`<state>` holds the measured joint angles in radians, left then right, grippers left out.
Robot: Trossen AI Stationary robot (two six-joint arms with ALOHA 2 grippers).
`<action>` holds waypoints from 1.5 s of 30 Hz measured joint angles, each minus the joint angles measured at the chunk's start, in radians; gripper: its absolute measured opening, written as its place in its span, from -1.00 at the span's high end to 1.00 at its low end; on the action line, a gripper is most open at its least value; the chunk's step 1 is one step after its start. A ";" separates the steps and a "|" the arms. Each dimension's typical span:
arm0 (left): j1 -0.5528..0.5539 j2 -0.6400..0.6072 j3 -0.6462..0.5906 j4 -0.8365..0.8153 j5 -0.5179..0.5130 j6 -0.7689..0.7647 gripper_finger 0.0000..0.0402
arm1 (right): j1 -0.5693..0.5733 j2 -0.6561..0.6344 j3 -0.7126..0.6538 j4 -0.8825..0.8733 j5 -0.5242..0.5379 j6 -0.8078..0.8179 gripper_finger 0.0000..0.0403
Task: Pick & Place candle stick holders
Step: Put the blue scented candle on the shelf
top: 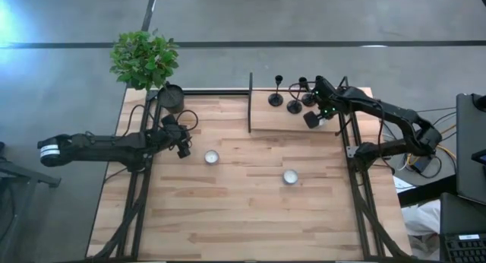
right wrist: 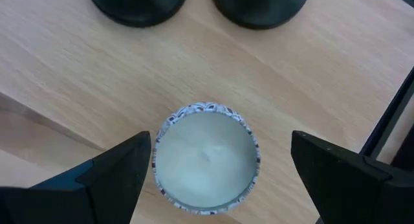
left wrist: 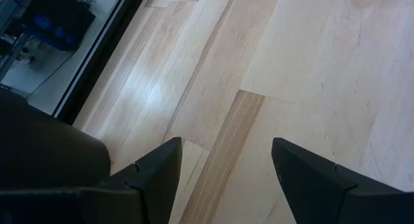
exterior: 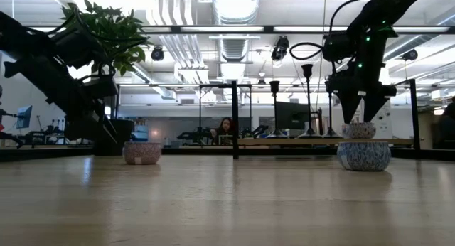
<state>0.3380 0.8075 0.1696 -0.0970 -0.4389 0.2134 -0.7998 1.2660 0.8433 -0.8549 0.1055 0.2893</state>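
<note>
The left end effector (left wrist: 223, 179) is hanging over bare bench (left wrist: 304, 62) planks, its two dark fingers (left wrist: 158, 169) sitting wide apart with nothing between them. A black frame edge (left wrist: 97, 59) is running along the bench's side, with dim room stuff showing past it.

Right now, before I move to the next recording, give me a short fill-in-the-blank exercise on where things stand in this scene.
1. The number of black candle stick holders standing on the raised wooden shelf is ____.
2. The right gripper hangs with its fingers ____ above a small patterned candle cup.
3. The left gripper is open over bare ____ tabletop.
4. The potted plant stands at the table's corner on the ____ arm's side.

Missing words: three; open; wooden; left
</note>
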 joint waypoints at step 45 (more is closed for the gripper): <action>0.000 0.000 0.000 0.000 0.000 0.000 -0.22 | 0.350 -0.217 0.324 -0.156 -0.436 0.112 -0.80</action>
<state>0.3381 0.8074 0.1696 -0.0967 -0.4389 0.2134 -0.4493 1.0492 1.1675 -1.0106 -0.3306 0.4014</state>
